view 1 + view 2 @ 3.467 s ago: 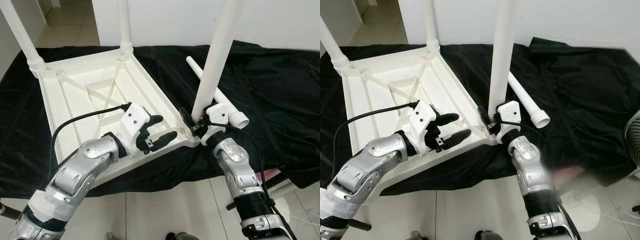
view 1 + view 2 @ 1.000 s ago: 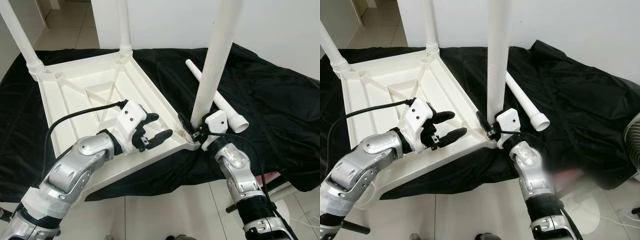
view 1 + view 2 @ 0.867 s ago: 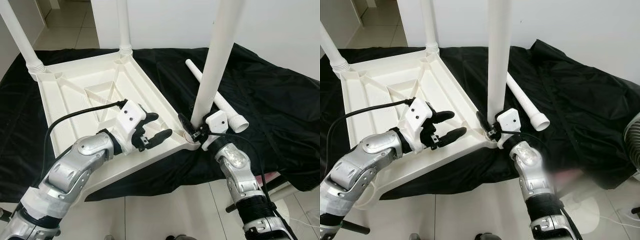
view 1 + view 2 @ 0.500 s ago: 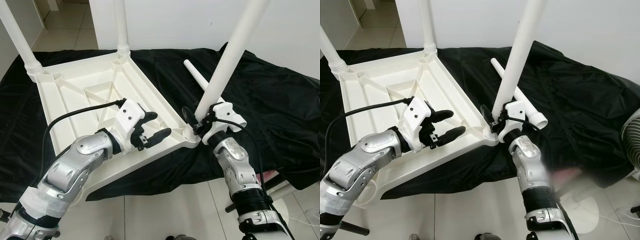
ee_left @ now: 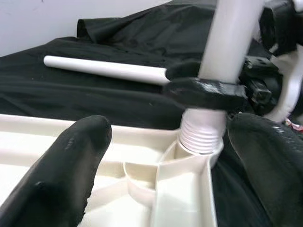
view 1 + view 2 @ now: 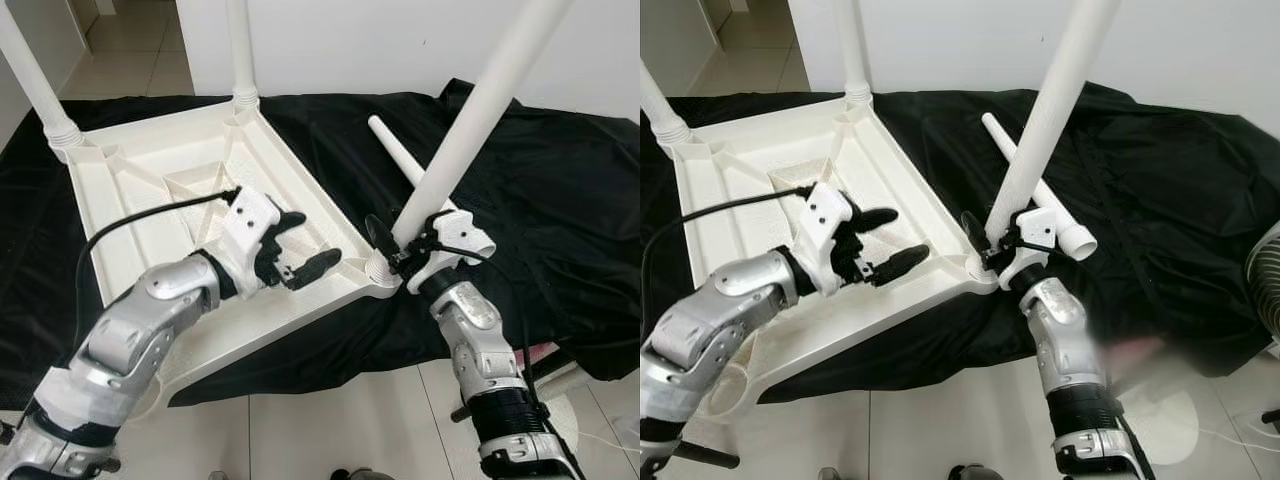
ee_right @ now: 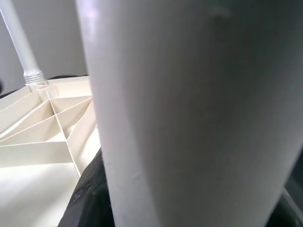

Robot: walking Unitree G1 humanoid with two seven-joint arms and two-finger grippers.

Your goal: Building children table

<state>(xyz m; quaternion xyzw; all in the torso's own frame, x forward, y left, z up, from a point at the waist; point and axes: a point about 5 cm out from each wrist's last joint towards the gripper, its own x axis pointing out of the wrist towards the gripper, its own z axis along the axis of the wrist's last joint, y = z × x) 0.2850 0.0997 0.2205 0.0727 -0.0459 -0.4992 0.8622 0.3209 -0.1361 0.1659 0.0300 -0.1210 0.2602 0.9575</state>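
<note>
The white children's table top [image 6: 150, 190] lies upside down on black cloth. Two white legs [image 6: 40, 85] [image 6: 240, 50] stand in its far corners. My right gripper [image 6: 395, 245] is shut on a third leg [image 6: 470, 130], whose threaded end [image 5: 201, 137] sits at the near right corner socket [image 6: 378, 268]. This leg leans up and to the right. One black finger [image 5: 203, 87] wraps its base. My left gripper [image 6: 315, 243] hovers open over the top's near rim, just left of that socket, holding nothing. A loose fourth leg [image 6: 400, 160] lies on the cloth behind.
Black cloth [image 6: 540, 180] covers the whole work surface up to a white wall. Tiled floor [image 6: 330, 420] runs along the near edge. A fan [image 6: 1268, 280] stands at the far right. A doorway opens at the back left.
The held leg has tipped from nearly upright to leaning right, its base staying at the corner socket. My left gripper lifted slightly and stayed open.
</note>
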